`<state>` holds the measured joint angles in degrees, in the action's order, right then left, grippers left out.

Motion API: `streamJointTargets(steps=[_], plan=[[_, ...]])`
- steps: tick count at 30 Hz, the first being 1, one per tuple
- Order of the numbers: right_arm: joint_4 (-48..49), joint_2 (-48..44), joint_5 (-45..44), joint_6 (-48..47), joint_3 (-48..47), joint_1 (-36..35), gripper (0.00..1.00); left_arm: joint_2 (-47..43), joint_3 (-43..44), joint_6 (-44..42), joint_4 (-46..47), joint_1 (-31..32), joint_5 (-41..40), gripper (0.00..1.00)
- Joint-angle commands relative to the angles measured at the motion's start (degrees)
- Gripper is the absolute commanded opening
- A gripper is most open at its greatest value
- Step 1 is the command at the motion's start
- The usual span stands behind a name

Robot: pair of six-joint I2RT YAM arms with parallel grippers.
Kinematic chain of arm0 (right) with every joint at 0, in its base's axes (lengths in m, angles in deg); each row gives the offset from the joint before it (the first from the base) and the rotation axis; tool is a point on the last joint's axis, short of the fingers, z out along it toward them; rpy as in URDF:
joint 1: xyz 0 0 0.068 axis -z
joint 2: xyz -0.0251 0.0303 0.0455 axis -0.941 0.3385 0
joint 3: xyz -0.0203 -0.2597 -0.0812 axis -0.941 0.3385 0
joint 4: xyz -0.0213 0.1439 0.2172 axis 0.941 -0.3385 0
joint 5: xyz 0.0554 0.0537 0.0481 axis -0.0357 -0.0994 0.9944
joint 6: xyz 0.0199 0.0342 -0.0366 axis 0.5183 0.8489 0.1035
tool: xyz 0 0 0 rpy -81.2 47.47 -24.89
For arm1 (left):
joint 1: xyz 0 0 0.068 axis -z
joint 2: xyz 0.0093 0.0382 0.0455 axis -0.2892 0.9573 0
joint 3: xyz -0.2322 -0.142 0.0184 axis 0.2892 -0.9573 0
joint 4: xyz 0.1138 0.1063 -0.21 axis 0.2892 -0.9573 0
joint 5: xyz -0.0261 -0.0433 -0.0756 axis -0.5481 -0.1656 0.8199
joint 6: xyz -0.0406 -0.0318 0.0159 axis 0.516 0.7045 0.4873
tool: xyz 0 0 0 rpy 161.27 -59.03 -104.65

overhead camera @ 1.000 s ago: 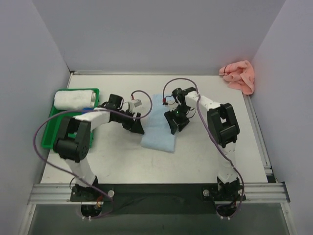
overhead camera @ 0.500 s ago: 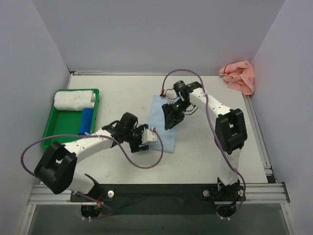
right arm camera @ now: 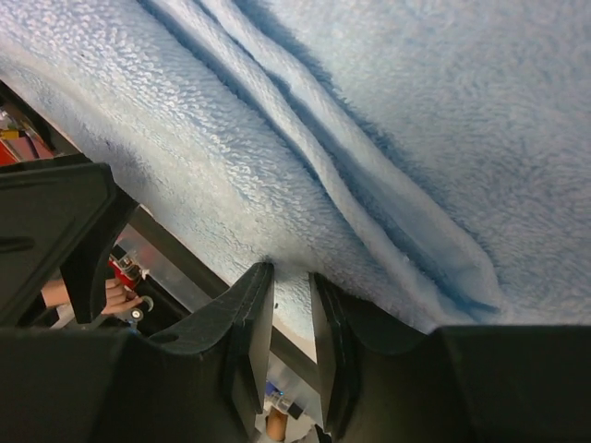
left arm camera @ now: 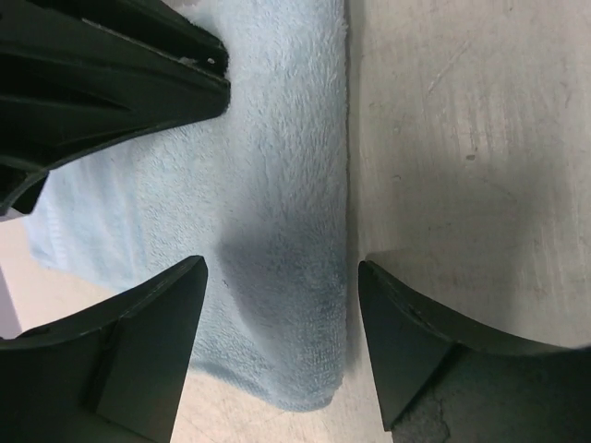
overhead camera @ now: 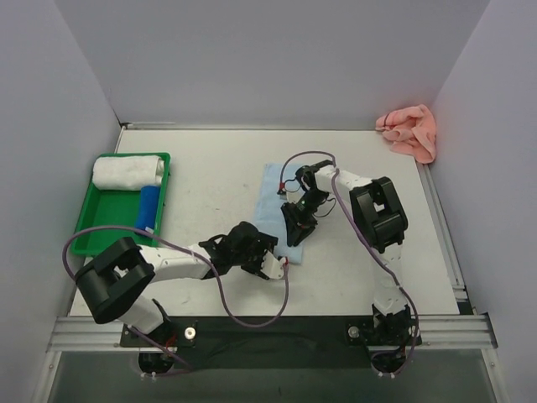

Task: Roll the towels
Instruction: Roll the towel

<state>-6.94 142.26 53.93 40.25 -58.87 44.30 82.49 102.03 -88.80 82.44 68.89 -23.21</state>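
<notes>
Top external: two towels outside the green tray. Gaping wide, left gripper (left arm camera: 277, 272) has light blue towel (overhead camera: 270, 190) between its jaws; right gripper (right arm camera: 292, 274), nearly closed, is over its edge; pink towel (overhead camera: 409, 131) well apart.

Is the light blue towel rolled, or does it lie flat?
Flat. The light blue towel lies spread as a strip on the table; the right wrist view shows only creases, no roll.
</notes>
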Motion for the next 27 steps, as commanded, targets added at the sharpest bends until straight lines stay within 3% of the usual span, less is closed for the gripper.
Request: streamJointTargets(steps=[1,4,6,8,9,10,14,18,22,27], plan=[[-1.1,2.3,-6.3,-2.7,-0.4,0.5,0.25,1.2,-2.8,-2.5,3.7,1.6,-4.1,0.78],[-1.3,2.3,-7.9,-3.9,-1.0,1.1,0.24,3.4,-1.7,-2.0,1.0,1.7,-4.1,0.72],[-1.3,2.0,-9.1,-4.7,-1.2,1.9,0.23,5.6,1.6,0.1,-2.0,1.7,-3.8,0.53],[-1.4,1.6,-9.9,-6.1,-1.4,2.6,0.25,8.5,7.2,2.3,-11.0,1.6,-2.1,0.31],[-1.5,1.2,-9.6,-6.7,-1.7,3.4,0.26,9.1,10.1,3.2,-15.4,1.5,-0.1,0.15],[-1.6,-1.0,-9.0,-8.9,-1.6,3.8,0.28,10.2,12.7,3.8,-23.7,1.2,4.6,0.11],[-0.5,-9.5,-4.2,-12.5,-0.5,6.5,0.43,14.1,25.1,12.7,-38.1,-2.9,18.0,0.00],[3.3,-22.0,-0.4,-13.7,5.3,11.7,0.54,25.3,39.7,14.9,-57.0,-6.8,30.0,0.00],[6.0,-33.1,-1.0,-16.0,9.9,15.4,0.61,36.4,50.1,16.0,-69.3,-11.5,40.9,0.00],[4.5,-46.7,-4.1,-20.4,13.5,12.8,0.67,46.5,57.3,21.7,-74.6,-16.4,45.0,0.00]])
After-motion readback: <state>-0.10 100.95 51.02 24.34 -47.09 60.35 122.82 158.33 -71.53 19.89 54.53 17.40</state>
